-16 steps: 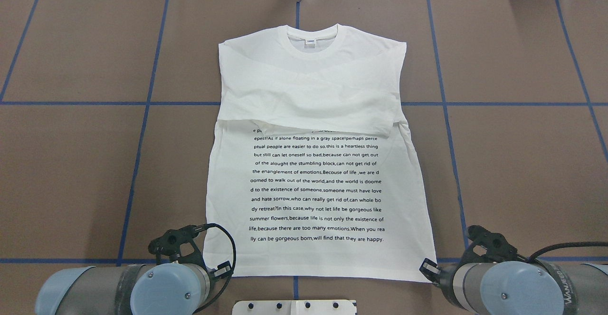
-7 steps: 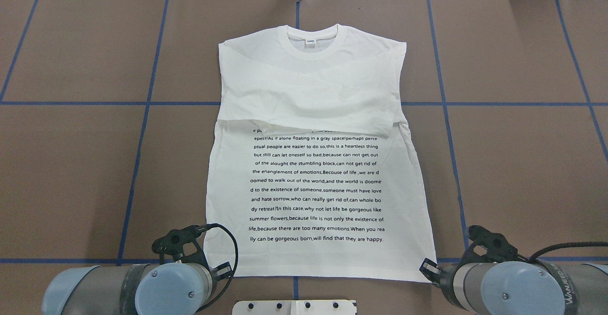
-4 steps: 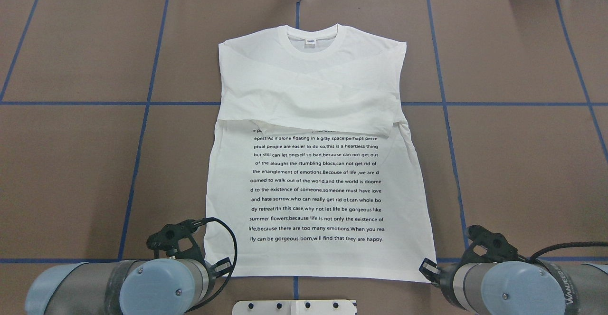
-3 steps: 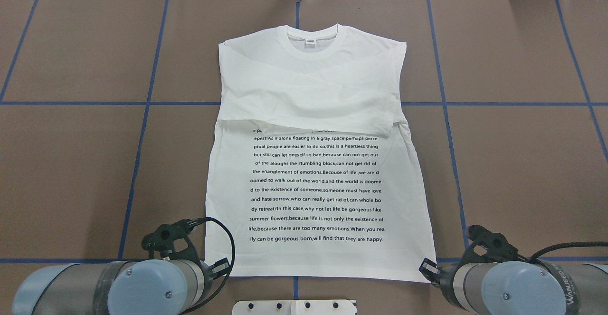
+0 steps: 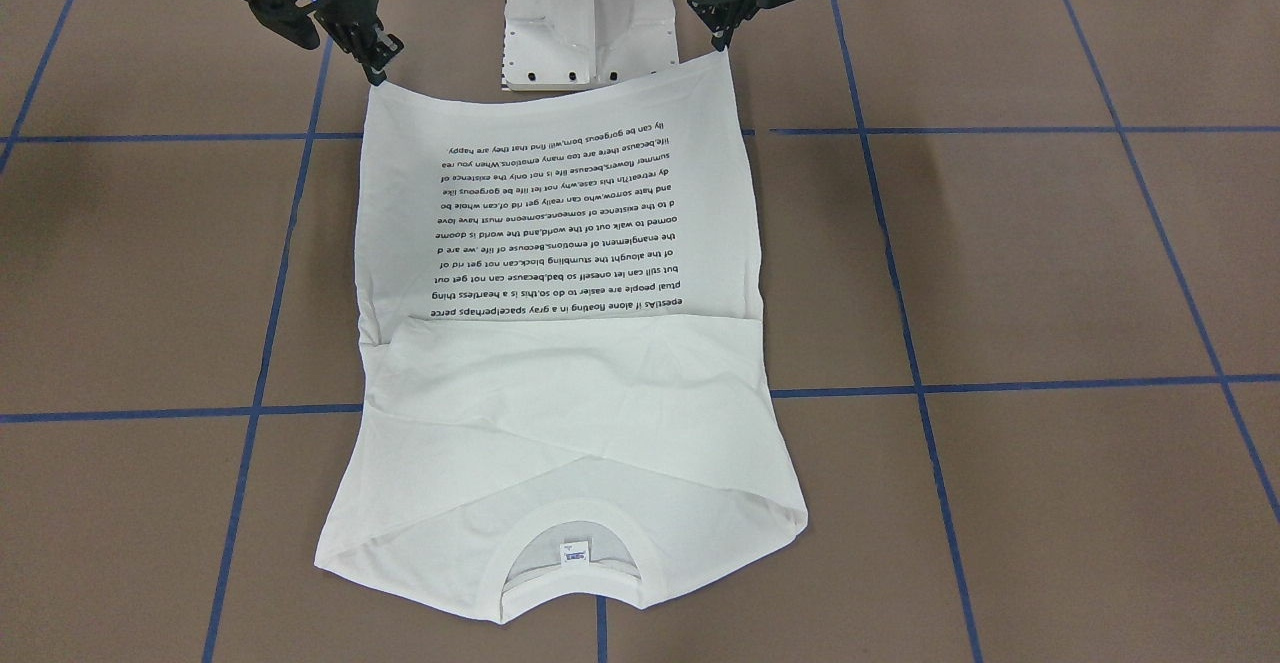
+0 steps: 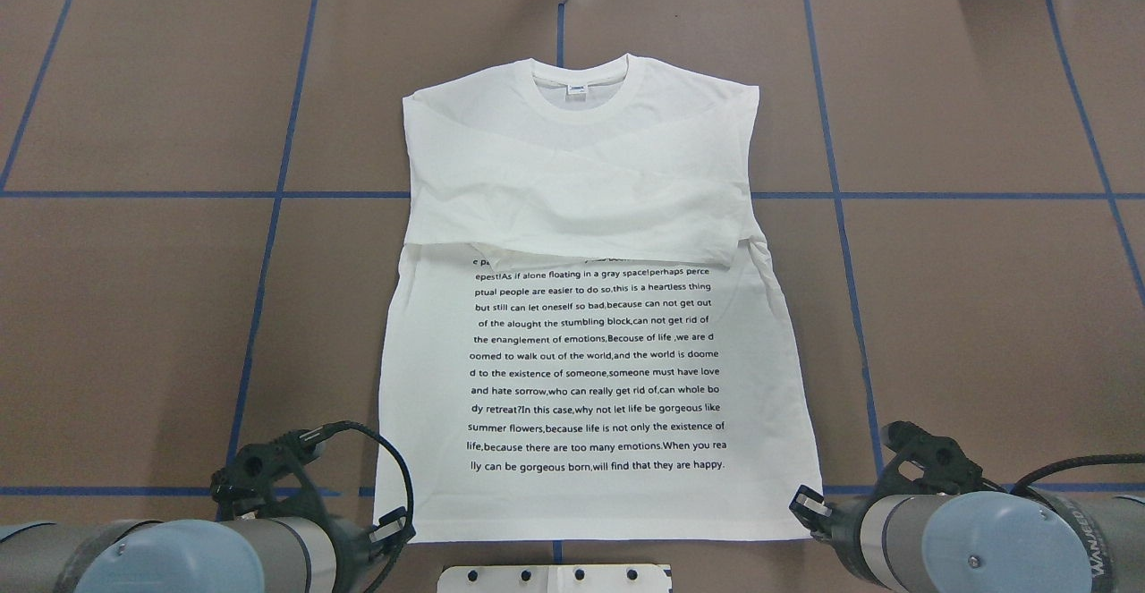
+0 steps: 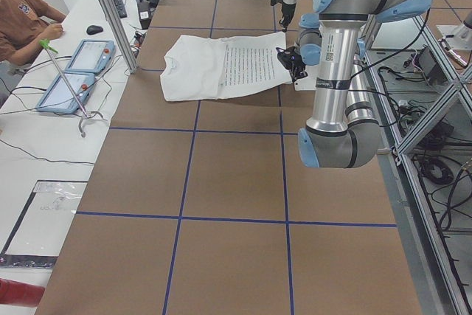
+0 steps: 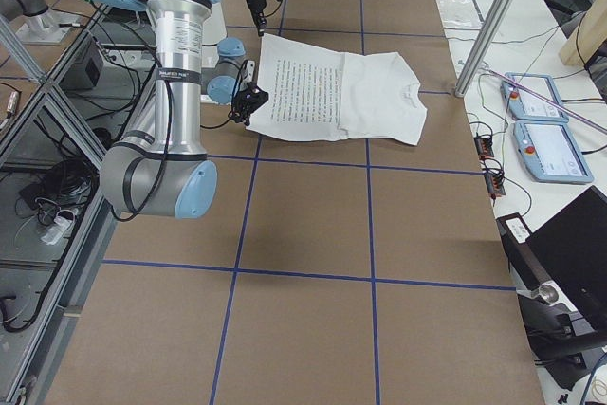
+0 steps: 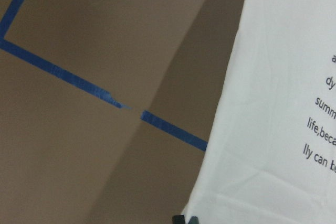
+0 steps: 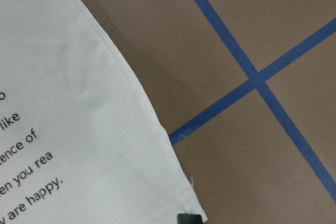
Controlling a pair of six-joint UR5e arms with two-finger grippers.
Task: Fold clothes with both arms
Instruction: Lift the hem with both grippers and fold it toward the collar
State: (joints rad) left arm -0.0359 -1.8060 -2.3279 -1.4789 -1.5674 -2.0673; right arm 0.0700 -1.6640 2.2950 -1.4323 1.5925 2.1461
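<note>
left gripper [image 6: 395, 529]: pinched shut on the near left hem corner of the t-shirt [image 6: 590, 360], which it holds a little off the table [image 6: 134, 325]
t-shirt: lies print side up along the middle of the table, collar [image 6: 579, 85] at the far end, both sleeves [image 6: 581, 195] folded across the chest, near hem drawn between the two grippers
right gripper [image 6: 805, 512]: pinched shut in the same way on the near right hem corner
likely step: carrying the hem forward towards the collar
risk: each grip takes only a thin corner, so uneven pace between the arms could pull one corner free or skew the fold; lifting too low could drag the cloth and undo the crossed sleeves
</note>
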